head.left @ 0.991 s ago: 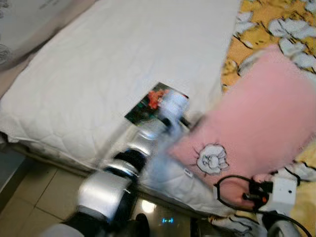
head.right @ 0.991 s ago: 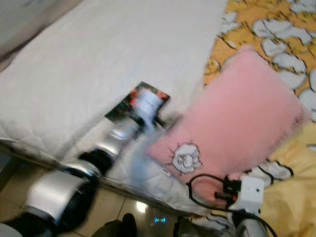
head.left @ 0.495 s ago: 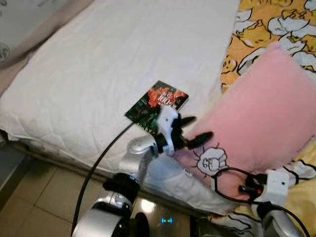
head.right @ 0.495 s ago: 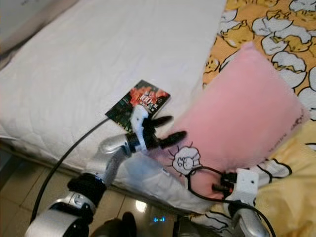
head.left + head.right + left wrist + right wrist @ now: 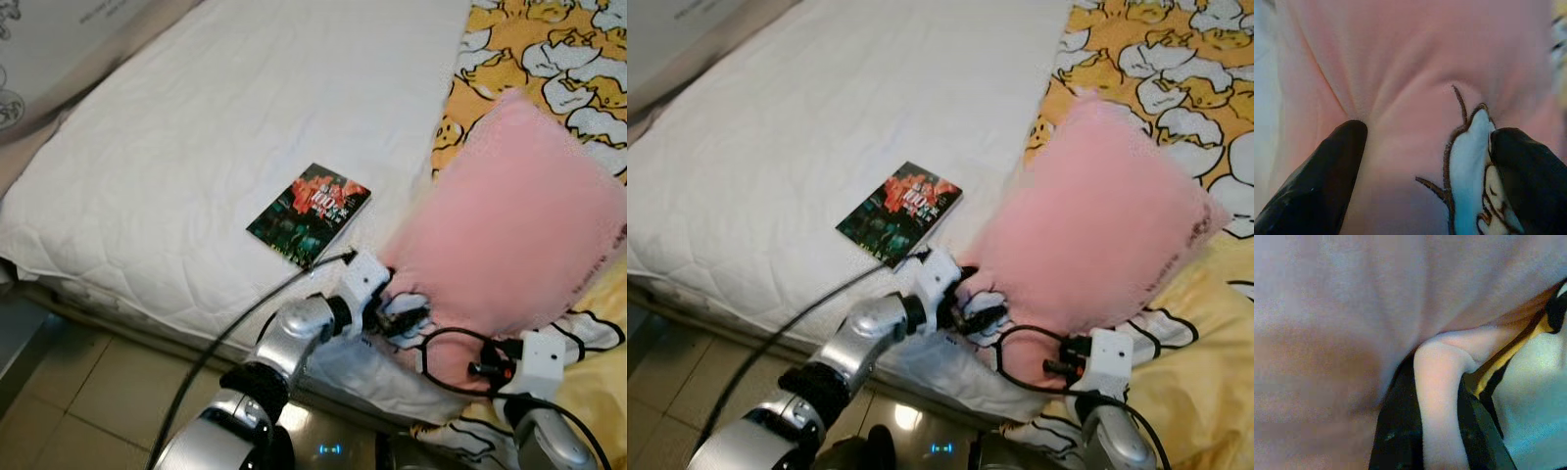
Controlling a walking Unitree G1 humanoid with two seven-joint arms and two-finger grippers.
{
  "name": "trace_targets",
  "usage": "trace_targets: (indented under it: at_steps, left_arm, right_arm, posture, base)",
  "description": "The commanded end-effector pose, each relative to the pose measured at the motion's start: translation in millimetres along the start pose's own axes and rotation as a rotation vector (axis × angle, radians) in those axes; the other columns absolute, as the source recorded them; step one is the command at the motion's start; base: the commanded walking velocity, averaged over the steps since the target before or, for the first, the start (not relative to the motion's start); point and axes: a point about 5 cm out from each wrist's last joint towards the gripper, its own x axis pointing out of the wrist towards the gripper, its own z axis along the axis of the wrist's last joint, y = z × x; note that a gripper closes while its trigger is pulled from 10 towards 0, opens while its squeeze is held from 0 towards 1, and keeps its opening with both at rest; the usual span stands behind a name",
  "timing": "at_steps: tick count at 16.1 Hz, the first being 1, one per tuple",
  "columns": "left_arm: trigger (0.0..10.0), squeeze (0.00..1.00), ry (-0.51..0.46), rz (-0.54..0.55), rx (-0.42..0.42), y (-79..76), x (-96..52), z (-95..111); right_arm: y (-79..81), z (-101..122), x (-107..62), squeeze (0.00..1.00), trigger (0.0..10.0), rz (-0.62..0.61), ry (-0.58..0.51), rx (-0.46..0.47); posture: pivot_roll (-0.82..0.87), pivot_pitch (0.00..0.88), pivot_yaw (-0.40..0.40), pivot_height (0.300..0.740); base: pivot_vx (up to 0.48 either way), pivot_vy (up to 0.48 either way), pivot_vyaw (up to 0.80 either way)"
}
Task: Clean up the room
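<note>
Both grippers are on the pink pillow at the near edge of the bed.

From the head views, the pink pillow point(image 5: 509, 225) lies tilted across the seam between the white mattress point(image 5: 245, 127) and the yellow patterned sheet point(image 5: 549, 49), its low corner at the bed's near edge. The left gripper point(image 5: 404, 315) presses into that corner by the white cartoon patch; the right gripper point(image 5: 1058, 364) meets the pillow's underside just beside it. A small book point(image 5: 309, 213) lies flat on the mattress, near the left arm but apart from the pillow.
In the left wrist view, two black fingers point(image 5: 1322, 176) stand wide apart, plush bulging between them, patch point(image 5: 1469, 161) against one finger.
In the right wrist view, fingers point(image 5: 1400, 431) pinch a fold of pink fabric.
</note>
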Motion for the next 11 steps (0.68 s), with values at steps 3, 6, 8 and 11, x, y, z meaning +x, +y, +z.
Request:
trace_targets:
  at_steps: [3, 6, 8, 11]
  left_arm:
    - [10.0, 0.0, 0.089, 0.069, -0.124, -19.7, 20.6, -8]
    - [0.0, 0.0, 0.078, 0.125, -0.217, -14.5, 22.1, -6]
    - [0.0, 0.0, 0.092, 0.141, -0.203, -7.9, 19.0, -7]
    - [0.0, 0.0, 0.098, 0.135, -0.148, -2.1, 17.8, -3]
  right_arm:
    - [7.0, -24, -5.2, 0.0, 0.0, 0.02, 0.104, 0.008]
    - [7.3, -24, -4.0, 0.0, 0.0, 0.02, 0.102, 0.012]
    - [5.3, -22, -2.6, 0.0, 0.0, 0.016, 0.097, 0.019]
    - [10.9, -24, 1.6, 0.0, 0.0, 0.026, 0.097, 0.029]
  posture:
    - [-0.16, 0.239, 0.081, 0.727]
    - [-0.16, 0.237, 0.084, 0.727]
    - [-0.15, 0.236, 0.088, 0.727]
    - [-0.13, 0.228, 0.079, 0.727]
  base:
    - [0.0, 0.0, 0.0]
    - [0.0, 0.0, 0.0]
    - [0.0, 0.0, 0.0]
    - [0.0, 0.0, 0.0]
